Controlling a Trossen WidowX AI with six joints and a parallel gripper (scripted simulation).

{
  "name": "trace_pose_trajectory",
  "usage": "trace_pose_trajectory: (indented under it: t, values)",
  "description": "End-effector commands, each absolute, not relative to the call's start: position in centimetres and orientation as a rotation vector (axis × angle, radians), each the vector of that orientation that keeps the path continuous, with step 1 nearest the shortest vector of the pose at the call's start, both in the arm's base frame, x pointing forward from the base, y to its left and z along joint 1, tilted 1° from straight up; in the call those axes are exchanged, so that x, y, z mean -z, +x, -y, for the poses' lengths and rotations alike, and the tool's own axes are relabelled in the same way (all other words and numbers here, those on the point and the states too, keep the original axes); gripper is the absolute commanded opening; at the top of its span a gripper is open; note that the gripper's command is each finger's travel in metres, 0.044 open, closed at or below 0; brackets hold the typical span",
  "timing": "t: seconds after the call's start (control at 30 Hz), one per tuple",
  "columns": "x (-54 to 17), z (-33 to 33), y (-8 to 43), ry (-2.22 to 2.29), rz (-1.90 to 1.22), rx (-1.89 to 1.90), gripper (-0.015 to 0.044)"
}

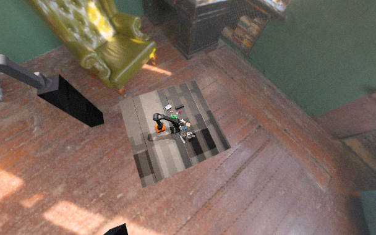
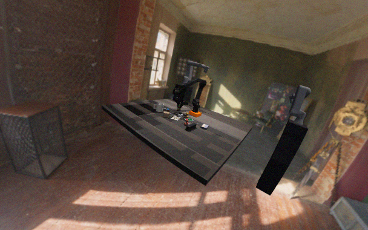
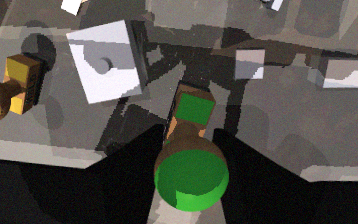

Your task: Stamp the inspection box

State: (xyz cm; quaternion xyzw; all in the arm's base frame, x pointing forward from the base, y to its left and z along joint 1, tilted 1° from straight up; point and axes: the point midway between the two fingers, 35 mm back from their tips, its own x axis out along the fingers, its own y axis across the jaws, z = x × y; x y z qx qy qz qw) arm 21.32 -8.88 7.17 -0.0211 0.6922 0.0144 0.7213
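Note:
My gripper [image 2: 178, 109] [image 3: 188, 134] is shut on a stamp with a brown wooden body and a green knob [image 3: 191, 172]. The knob faces the wrist camera. The stamp's printing face is hidden, and I cannot tell how high it is above the bench. A yellow-knobbed stamp [image 3: 24, 85] stands at the left in the wrist view. A flat green item [image 1: 174, 117] [image 2: 189, 120], perhaps the pad, lies on the bench [image 1: 168, 154] [image 2: 174, 139]. White pieces [image 1: 182, 120] [image 2: 175, 118] lie near the gripper. The card's box and any print on it are not readable.
In the wrist view, a white block [image 3: 102, 82] is left of the held stamp, a small pale square [image 3: 250, 64] and white bar [image 3: 352, 74] right. A mug [image 1: 190, 135] [image 2: 159, 107], tan block [image 1: 188, 124] [image 2: 166, 114] and dark block [image 1: 179, 107] [image 2: 190, 126] surround the work area.

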Motion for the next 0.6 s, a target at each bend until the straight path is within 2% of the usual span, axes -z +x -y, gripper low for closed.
trace_pose_trajectory:
  t: [0.0, 0.57]
  values:
    - [-7.4, 8.95, 21.25, -0.048, -1.533, -0.024, 0.0]
    - [-8.23, 8.91, 21.16, -0.05, -1.533, -0.022, 0.0]
